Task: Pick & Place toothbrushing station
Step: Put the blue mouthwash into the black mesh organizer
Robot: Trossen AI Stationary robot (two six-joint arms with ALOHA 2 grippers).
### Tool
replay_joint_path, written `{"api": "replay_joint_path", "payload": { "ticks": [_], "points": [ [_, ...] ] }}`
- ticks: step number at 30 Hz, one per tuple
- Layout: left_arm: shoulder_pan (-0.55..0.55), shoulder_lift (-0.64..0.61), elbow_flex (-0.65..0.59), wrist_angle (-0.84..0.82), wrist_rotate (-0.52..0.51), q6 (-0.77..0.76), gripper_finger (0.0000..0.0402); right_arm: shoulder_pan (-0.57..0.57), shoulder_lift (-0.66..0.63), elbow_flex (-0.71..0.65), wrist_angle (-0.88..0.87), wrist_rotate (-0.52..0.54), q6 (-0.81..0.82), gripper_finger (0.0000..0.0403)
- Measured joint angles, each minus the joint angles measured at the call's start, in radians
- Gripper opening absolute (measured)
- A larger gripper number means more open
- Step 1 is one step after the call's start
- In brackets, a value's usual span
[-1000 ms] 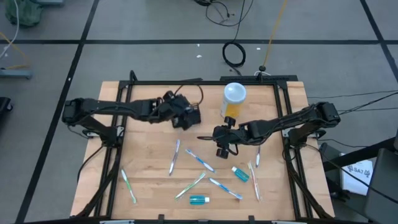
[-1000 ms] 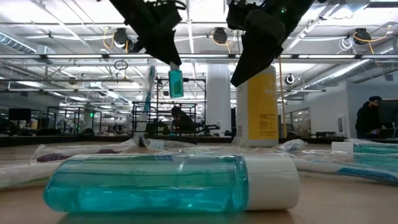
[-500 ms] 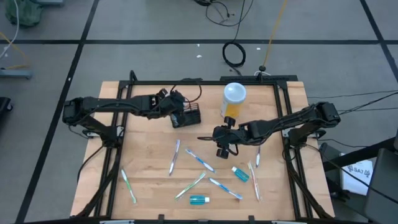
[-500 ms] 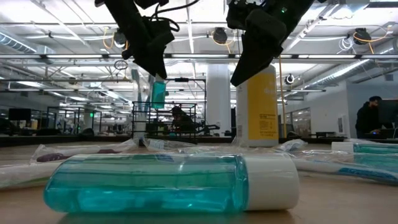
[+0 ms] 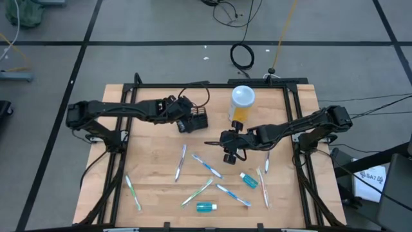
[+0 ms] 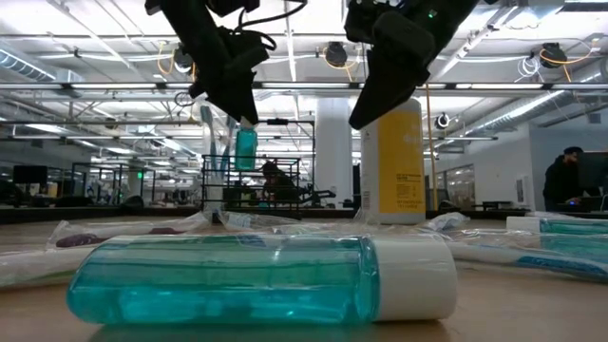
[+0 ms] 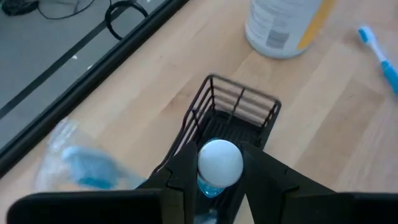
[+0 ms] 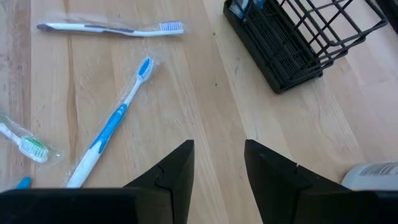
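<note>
Upper centre-left of the high view: we see the toothbrushing station, a light, stiff wire rack best taken by its rim, open side up, long axis slanting across the table. The left gripper grips a small blue bottle over it; the right gripper, mid-frame, is open and empty.

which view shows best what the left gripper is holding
The left wrist view: the left gripper clamps a white-capped blue bottle over the black rack. Low view shows the bottle hanging; high view hides it; right wrist shows only the rack.
</note>
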Motion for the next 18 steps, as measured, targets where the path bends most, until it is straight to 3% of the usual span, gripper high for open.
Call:
{"api": "replay_joint_path", "payload": {
  "ticks": [18],
  "points": [
    [0.075, 0.079, -0.045, 0.059, 0.005, -0.053, 0.0104, 0.000, 0.000, 0.000, 0.038, 0.000, -0.008, 0.0137]
  ]
}}
